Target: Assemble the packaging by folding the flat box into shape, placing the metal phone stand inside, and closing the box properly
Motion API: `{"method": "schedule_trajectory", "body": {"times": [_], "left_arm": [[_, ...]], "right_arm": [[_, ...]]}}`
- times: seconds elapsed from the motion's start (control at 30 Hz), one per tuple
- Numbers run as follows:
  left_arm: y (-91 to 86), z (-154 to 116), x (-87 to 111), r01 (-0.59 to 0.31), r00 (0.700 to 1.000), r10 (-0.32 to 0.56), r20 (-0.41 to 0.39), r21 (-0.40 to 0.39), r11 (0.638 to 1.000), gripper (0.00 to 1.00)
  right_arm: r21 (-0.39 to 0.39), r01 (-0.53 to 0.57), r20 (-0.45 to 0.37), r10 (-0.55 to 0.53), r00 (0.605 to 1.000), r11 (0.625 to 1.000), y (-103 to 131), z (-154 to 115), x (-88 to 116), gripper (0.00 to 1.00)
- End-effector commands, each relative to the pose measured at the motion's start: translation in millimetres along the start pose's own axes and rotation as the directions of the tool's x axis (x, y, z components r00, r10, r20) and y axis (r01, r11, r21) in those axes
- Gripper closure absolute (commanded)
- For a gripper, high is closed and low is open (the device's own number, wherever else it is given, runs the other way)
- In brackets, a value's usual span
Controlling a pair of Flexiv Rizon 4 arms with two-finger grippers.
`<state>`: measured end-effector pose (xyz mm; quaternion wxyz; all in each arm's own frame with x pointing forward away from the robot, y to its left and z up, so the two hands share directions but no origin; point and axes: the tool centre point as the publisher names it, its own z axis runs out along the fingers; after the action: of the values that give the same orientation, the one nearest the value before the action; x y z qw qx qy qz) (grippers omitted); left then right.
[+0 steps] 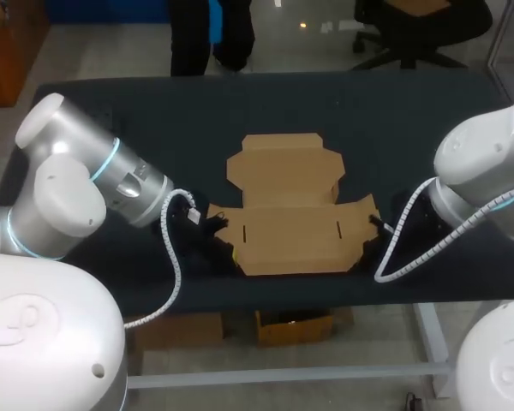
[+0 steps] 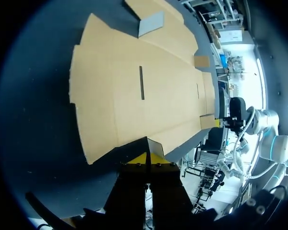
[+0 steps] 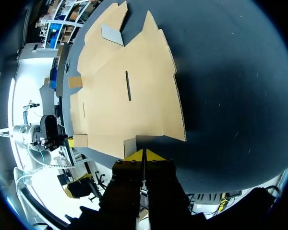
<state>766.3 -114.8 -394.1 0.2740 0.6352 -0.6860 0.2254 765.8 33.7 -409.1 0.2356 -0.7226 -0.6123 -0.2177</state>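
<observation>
The flat brown cardboard box blank (image 1: 287, 205) lies unfolded in the middle of the dark table. My left gripper (image 1: 219, 241) is at its near left corner and my right gripper (image 1: 372, 233) at its near right corner. In the left wrist view the left gripper (image 2: 148, 159) is shut, its yellow tips against a small raised corner tab of the blank (image 2: 134, 81). The right gripper (image 3: 143, 154) is likewise shut, touching the near edge of the blank (image 3: 129, 91). A raised tab on the blank's far flap shows its grey side.
The dark table cloth (image 1: 111, 120) stretches wide on both sides of the blank and behind it. The table's front edge (image 1: 291, 287) runs just on the near side of both grippers. Coiled white cables (image 1: 173, 257) (image 1: 411, 248) hang from each wrist.
</observation>
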Motion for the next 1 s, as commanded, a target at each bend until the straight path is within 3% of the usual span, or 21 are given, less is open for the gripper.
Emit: {"method": "schedule_trajectory", "body": {"times": [0.03, 1.0], "left_arm": [[-1.7, 1.5, 2.2, 0.005, 1.0, -0.005, 0.024, 0.0, 1.0, 1.0], [1.5, 5.1, 11.1, -0.007, 0.999, 0.007, 0.054, 0.004, 1.0, 1.0]], "right_arm": [[-0.005, -0.003, 0.027, 0.003, 1.0, 1.0, -2.8, 1.7, 3.4, 1.0], [-0.025, 0.019, 0.068, -0.017, 0.998, 1.0, 1.9, 8.2, 15.5, 1.0]]}}
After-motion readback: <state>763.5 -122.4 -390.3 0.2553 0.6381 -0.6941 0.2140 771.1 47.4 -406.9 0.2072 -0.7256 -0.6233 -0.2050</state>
